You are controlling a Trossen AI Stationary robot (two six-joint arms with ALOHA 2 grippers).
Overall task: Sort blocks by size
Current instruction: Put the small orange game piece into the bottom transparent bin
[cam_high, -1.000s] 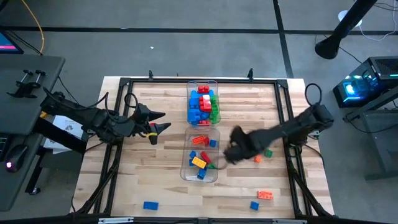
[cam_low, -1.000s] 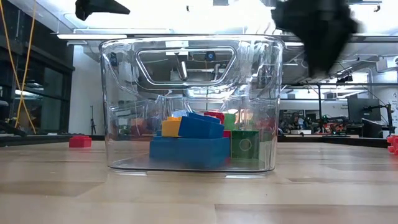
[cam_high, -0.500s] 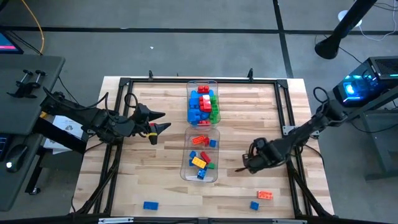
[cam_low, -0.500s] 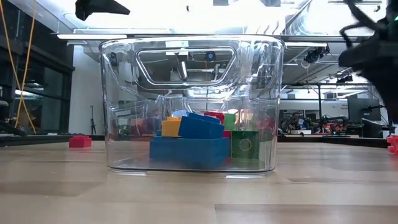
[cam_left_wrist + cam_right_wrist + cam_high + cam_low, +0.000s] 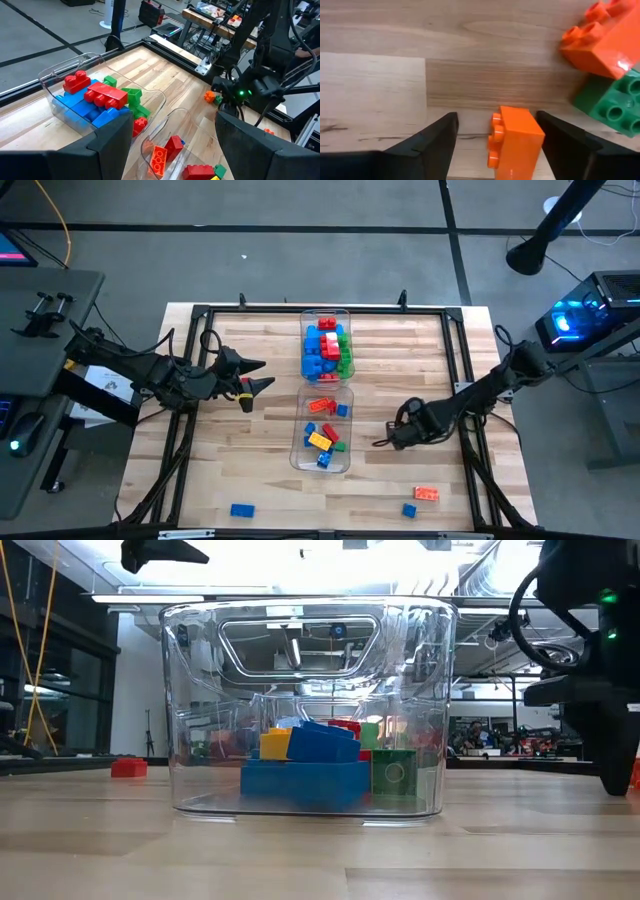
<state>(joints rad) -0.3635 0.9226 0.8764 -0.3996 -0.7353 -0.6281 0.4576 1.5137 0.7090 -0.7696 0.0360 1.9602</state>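
Note:
My right gripper [image 5: 385, 442] [image 5: 496, 119] is low over the table, right of the near clear bin [image 5: 322, 430], and open. A small orange block [image 5: 515, 142] lies on its side on the wood between its fingers. A larger orange block [image 5: 600, 35] and a green block [image 5: 615, 100] lie just beyond. My left gripper [image 5: 255, 385] [image 5: 175, 130] waits open and empty, raised at the left of the bins. The far bin [image 5: 327, 345] holds larger red, blue and green blocks; the near bin holds smaller mixed ones. My right gripper's fingers point down and stand on either side of the small orange block. One finger [image 5: 560, 145] is close against the block's side [image 5: 535, 135], and I cannot tell whether it touches. The other finger [image 5: 432, 145] is well apart from it.
Loose blocks lie near the table's front edge: a blue one [image 5: 241, 509] at the left, another blue one [image 5: 409, 509] and an orange one [image 5: 426, 493] at the right. A dark frame [image 5: 200, 310] runs around the table top. Bare wood lies left of the bins.
My right gripper has gone from above the near bin's right side toward the table's right and near edges. It then came down to the table top over the orange and green blocks. My left arm has kept still.

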